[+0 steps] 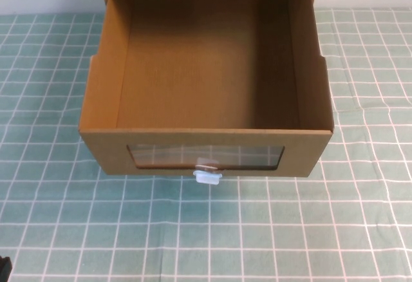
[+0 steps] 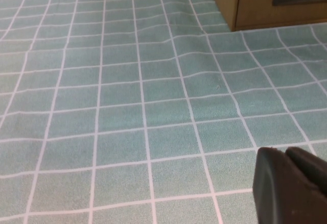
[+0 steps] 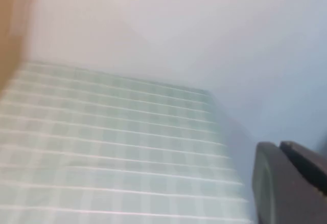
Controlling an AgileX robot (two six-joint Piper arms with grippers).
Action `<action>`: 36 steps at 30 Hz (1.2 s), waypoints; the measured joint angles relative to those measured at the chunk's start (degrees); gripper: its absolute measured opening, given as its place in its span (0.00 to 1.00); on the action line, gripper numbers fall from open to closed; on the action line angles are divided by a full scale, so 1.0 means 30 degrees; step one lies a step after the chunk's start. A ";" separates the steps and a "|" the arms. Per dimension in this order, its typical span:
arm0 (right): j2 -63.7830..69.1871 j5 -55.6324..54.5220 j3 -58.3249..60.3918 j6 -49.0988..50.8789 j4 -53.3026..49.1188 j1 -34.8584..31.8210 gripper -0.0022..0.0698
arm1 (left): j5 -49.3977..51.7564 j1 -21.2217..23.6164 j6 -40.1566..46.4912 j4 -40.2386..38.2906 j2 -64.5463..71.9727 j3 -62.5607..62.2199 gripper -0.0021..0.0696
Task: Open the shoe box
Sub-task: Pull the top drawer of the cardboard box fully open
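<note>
Shoe box [image 1: 103,156] slid open mid-bench [image 1: 64,230], bare cardboard inside — left gripper [image 2: 285,155] closed, low at its 7 o'clock; right gripper [image 3: 280,147] closed, position unclear

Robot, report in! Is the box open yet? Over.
Left gripper shut, low over the cloth. Right gripper shut, up facing the wall. Box open. Nothing in the way.

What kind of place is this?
Probably a lab test bench: green gridded cloth, lone cardboard shoe box, bare white wall. The left tool low over cloth near the box; right tool raised beside it, facing the wall.
</note>
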 joint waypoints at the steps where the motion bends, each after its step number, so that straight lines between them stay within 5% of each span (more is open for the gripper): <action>1: -0.0092 0.0000 0.0000 0.0000 0.0000 -0.1066 0.01 | 0.0000 0.0000 0.0000 0.0000 0.0000 0.0000 0.02; 9: -0.0165 -0.0072 0.0000 0.0044 0.0694 -0.4783 0.01 | 0.0000 0.0000 0.0000 0.0000 0.0000 0.0000 0.02; 15: 0.0003 -0.3461 0.0494 -0.0122 0.6254 -0.4901 0.01 | 0.0000 0.0000 0.0000 0.0000 0.0000 0.0000 0.02; 25: -0.2212 -0.7849 0.5176 -1.1589 1.8529 -0.7399 0.01 | 0.0000 0.0000 0.0000 0.0000 0.0000 0.0000 0.02; 36: -0.5490 -0.8221 1.0434 -1.2782 1.9846 -0.9329 0.01 | 0.0000 0.0000 0.0000 0.0000 0.0000 0.0000 0.02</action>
